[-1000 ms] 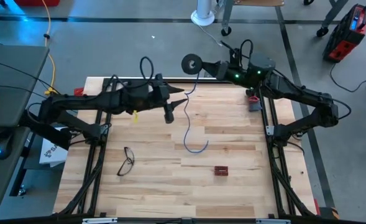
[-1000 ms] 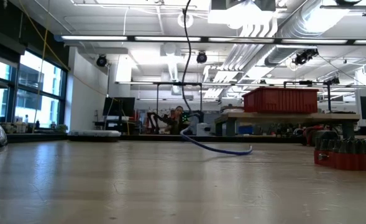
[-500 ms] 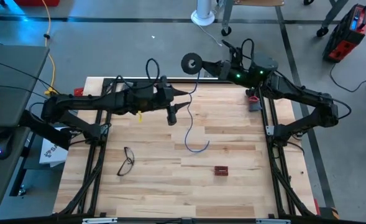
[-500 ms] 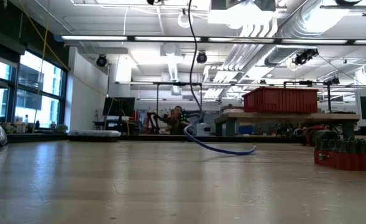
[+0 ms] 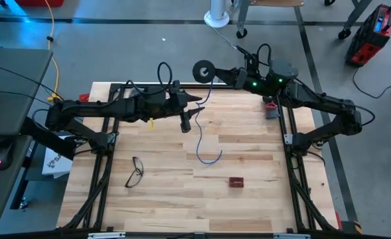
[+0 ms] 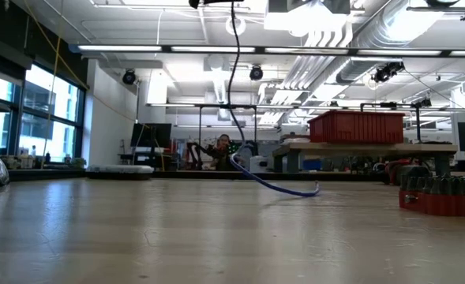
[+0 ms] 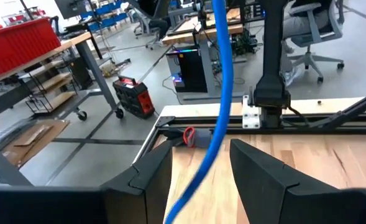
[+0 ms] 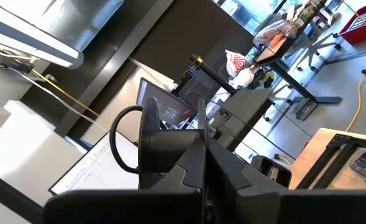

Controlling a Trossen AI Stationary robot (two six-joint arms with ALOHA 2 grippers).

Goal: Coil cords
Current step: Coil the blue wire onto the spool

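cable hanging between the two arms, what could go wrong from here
1. The blue cable runs through the gap between the left hand's open fingers, unclamped, so it may slide out.
2. Its free end curls loose on the table; a pull could whip it toward the small red block.
3. The right hand is shut, with a black spool held in it beyond the table's far edge; if released, it would probably drop to the floor.

A robotics lab or workshop, open-plan and industrial.

The wooden desk [image 5: 248, 166] stands on a bare concrete floor [image 5: 149, 40] in a black metal frame. Behind it run fluorescent ceiling lights [image 6: 137, 49], exposed silver ducts [image 6: 327, 55], workbenches carrying a red plastic bin [image 6: 356, 126], rolling office chairs [image 7: 310, 31], a computer tower [image 7: 192, 62] and tall windows [image 6: 35, 110].
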